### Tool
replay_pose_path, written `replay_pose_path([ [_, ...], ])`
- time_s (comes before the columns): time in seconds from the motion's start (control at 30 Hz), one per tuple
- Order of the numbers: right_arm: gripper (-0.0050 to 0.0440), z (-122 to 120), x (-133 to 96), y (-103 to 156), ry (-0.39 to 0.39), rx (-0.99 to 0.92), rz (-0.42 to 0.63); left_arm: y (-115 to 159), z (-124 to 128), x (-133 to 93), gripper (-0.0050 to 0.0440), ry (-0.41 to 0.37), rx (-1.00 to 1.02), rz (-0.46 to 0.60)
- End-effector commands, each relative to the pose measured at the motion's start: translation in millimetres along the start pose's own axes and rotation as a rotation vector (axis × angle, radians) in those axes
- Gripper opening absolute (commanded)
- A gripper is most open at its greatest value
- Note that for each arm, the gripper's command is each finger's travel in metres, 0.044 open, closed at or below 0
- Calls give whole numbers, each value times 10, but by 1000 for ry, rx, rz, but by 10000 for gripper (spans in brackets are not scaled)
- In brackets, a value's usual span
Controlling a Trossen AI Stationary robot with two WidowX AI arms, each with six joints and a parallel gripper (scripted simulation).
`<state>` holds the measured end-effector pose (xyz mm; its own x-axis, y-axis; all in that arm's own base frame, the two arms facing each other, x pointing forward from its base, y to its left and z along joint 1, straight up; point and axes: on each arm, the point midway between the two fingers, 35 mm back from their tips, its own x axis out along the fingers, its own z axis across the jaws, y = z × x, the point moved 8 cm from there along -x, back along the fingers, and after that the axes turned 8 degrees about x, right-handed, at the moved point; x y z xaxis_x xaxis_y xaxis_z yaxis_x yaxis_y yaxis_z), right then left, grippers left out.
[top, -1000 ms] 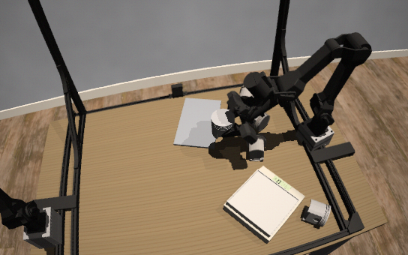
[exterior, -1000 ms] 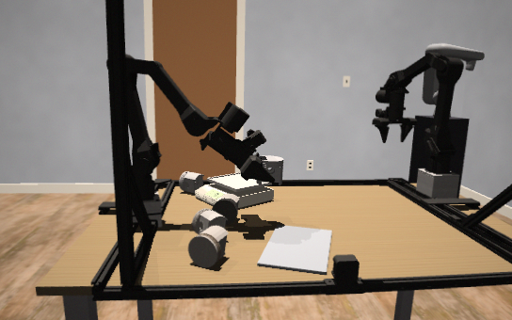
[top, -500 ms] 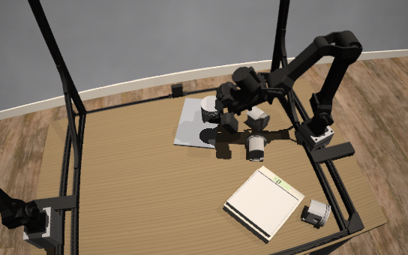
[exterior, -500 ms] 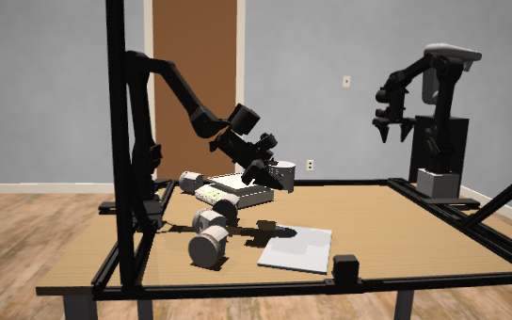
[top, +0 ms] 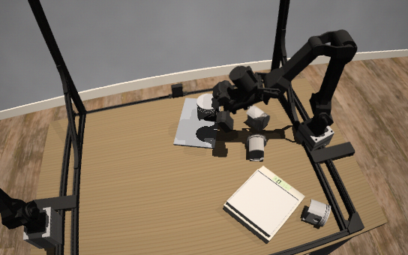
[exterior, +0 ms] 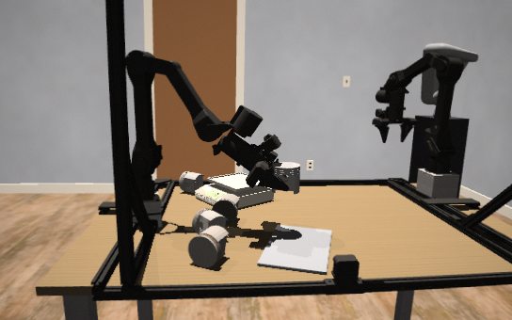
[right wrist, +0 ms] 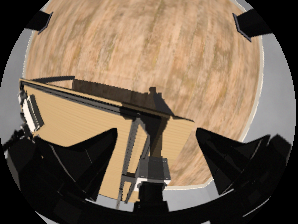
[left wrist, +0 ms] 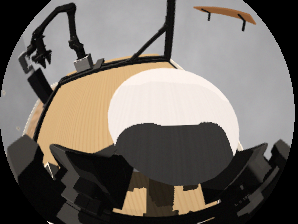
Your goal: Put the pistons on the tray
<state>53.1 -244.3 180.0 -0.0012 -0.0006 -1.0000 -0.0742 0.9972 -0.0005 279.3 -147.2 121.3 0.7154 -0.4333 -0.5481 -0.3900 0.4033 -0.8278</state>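
Top view: your left gripper (top: 217,109) (exterior: 274,181) (left wrist: 164,133) pinches an upright piston (top: 206,106) (exterior: 290,175) (left wrist: 172,102), with the tray (top: 189,124) (exterior: 301,256) below it. Center the base well inside the rim, lower gently, and spread the fingers only once it's seated.

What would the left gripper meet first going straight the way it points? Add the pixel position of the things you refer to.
Slanting downward with its held piston (top: 205,103) (exterior: 291,175) (left wrist: 172,100), probably the table top (top: 150,180) (exterior: 376,221) (left wrist: 75,115) (right wrist: 85,120) or tray (top: 187,127) (exterior: 311,254); depth is unclear.

Open air separates the raised piston (top: 206,106) (exterior: 287,177) (left wrist: 175,105) (nicely upright) from the tray (top: 189,124) (exterior: 301,256).
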Motion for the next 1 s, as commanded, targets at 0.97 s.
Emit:
replay_pose_path([
  [0.97,440,1,0,1,-1,0,1,599,-88,556,158,-1,-4,8],
])
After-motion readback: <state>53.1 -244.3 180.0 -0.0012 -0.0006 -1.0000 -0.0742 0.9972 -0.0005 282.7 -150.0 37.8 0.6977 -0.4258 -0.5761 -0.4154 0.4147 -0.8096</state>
